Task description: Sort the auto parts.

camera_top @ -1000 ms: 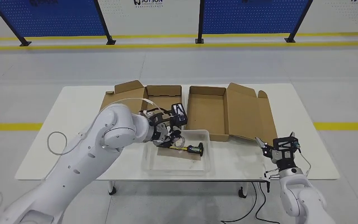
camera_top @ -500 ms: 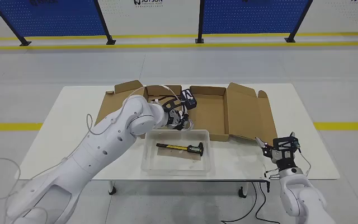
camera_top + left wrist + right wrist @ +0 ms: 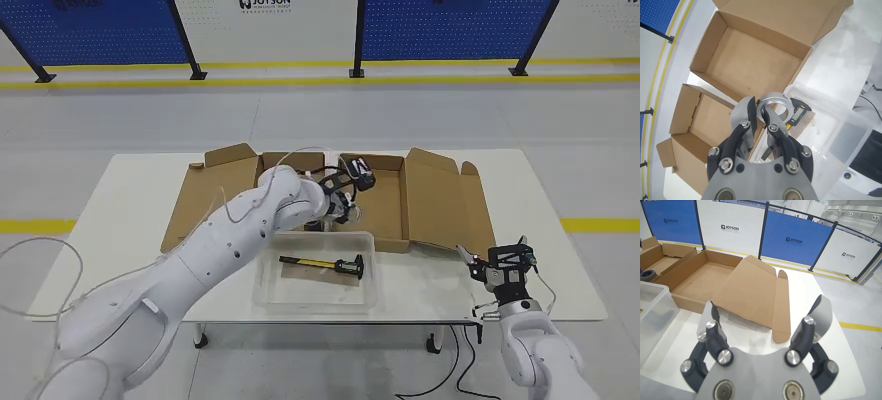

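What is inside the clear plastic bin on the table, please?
A digital caliper lies inside the clear bin. In the left wrist view the left gripper and its metal ring cover part of it.

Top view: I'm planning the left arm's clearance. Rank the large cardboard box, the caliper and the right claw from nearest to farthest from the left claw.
1. Large cardboard box: the left claw, gripping a metal ring, hangs at its left wall.
2. Caliper: in the clear bin, toward the robot.
3. Right claw: far off on the robot's right.

table (image 3: 120,200) holds small box (image 3: 225,160), wide box (image 3: 385,205), probably plastic clear bin (image 3: 365,292).
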Action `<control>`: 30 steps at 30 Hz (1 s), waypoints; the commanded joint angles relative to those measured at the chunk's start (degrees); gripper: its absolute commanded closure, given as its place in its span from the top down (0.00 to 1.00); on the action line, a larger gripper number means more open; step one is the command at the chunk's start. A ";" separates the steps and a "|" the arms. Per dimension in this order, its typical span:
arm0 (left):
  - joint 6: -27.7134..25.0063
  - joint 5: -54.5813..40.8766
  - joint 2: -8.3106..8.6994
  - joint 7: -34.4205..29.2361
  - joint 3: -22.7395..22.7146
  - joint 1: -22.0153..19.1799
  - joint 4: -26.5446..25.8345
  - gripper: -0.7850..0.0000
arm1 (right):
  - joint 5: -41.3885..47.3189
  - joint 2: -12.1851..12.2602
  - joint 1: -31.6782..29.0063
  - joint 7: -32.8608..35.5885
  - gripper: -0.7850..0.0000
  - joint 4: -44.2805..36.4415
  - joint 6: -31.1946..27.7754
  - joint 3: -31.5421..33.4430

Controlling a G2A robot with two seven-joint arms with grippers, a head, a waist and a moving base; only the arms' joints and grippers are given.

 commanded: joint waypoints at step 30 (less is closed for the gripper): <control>-4.90 1.70 -19.39 7.49 6.93 -5.72 35.18 0.00 | 0.00 0.00 0.00 0.00 1.00 0.00 0.00 0.00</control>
